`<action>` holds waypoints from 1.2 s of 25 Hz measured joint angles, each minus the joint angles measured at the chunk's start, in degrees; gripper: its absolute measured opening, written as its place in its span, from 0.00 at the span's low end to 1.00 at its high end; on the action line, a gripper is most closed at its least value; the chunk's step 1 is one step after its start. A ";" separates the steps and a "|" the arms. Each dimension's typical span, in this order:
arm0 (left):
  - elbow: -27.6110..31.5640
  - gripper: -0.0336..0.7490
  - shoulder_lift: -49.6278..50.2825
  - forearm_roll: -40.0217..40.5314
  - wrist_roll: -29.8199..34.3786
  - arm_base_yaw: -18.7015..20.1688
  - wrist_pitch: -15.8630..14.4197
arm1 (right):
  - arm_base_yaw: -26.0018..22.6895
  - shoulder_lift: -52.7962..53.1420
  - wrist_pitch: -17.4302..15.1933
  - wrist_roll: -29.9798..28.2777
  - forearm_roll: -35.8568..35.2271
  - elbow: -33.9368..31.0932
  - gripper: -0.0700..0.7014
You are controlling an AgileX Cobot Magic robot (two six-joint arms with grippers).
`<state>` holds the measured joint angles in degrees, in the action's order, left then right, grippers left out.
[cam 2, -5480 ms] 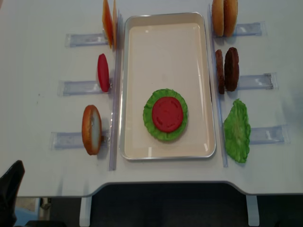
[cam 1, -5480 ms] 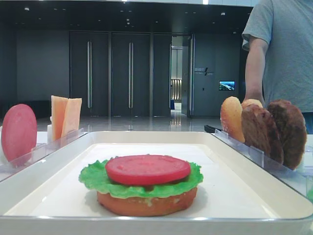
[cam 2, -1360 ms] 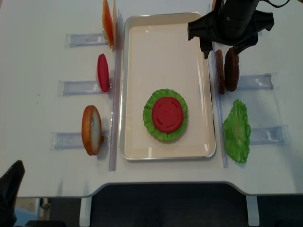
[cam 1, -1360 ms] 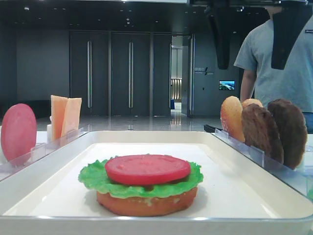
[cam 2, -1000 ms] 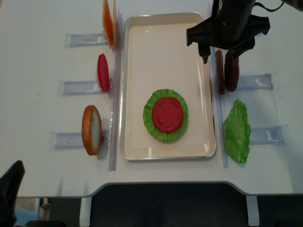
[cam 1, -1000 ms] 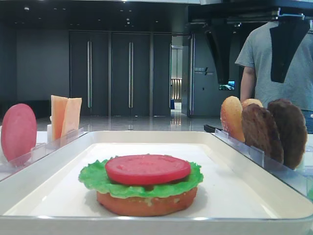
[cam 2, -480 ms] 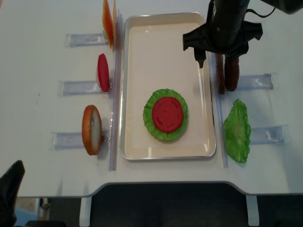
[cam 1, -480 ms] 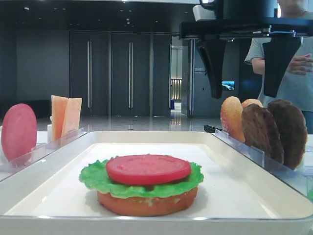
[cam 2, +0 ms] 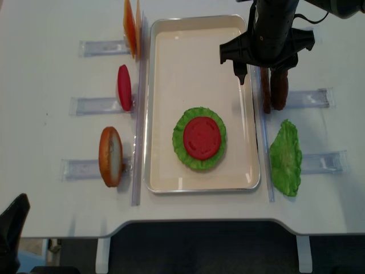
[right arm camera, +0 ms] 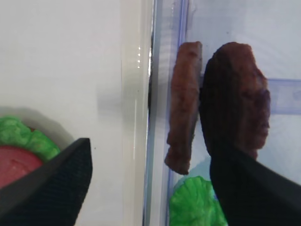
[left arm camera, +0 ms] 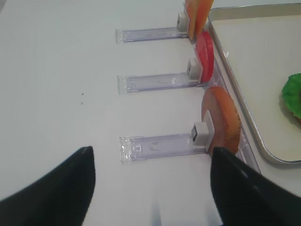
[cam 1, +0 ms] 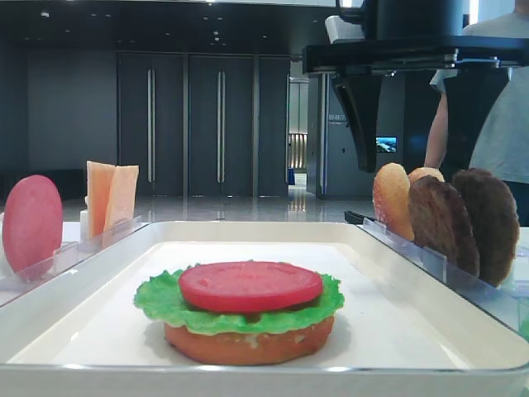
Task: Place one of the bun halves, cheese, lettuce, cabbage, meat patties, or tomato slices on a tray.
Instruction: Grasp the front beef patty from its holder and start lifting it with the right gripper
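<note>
My right gripper [cam 2: 261,73] [right arm camera: 149,155] [cam 1: 417,161] hangs open just above two meat patties [cam 2: 279,88] [right arm camera: 237,103] [cam 1: 488,219] standing on edge in a rack right of the tray [cam 2: 194,51] [cam 1: 248,225]; its fingers straddle the thinner patty [right arm camera: 186,108] without touching. On the tray sits a stack: a bun half [cam 1: 248,343], lettuce [cam 2: 179,128] and a tomato slice [cam 2: 201,137]. My left gripper [left arm camera: 150,160] is open over bare table beside another bun half [left arm camera: 221,117] [cam 2: 110,157]. Cabbage is out of view.
Clear racks flank the tray, holding cheese [cam 2: 131,25], a tomato slice [cam 2: 124,87] and, on the right, loose lettuce [cam 2: 285,157] [right arm camera: 193,202] and bun halves [cam 1: 391,198]. A person [cam 1: 504,124] stands behind the table.
My right gripper has come lower and a good way across over the meat patties, staying open. The person behind has shifted. The left arm has not moved.
</note>
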<state>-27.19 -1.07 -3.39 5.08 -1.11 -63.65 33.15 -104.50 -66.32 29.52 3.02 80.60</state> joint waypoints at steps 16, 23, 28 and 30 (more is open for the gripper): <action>0.00 0.78 0.00 0.00 0.00 0.00 0.00 | 0.00 0.00 0.00 0.00 1.15 0.00 0.75; 0.00 0.78 0.00 0.00 0.00 0.00 0.00 | 0.00 0.00 0.00 0.00 1.15 0.00 0.75; 0.00 0.78 0.00 0.00 0.00 0.00 0.00 | 0.00 0.00 0.00 0.00 1.15 0.00 0.75; 0.00 0.78 0.00 0.00 0.00 0.00 0.00 | 0.00 0.00 0.00 0.00 1.15 0.00 0.75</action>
<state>-27.19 -1.07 -3.39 5.08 -1.11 -63.65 33.15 -104.50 -66.32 29.52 4.18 80.60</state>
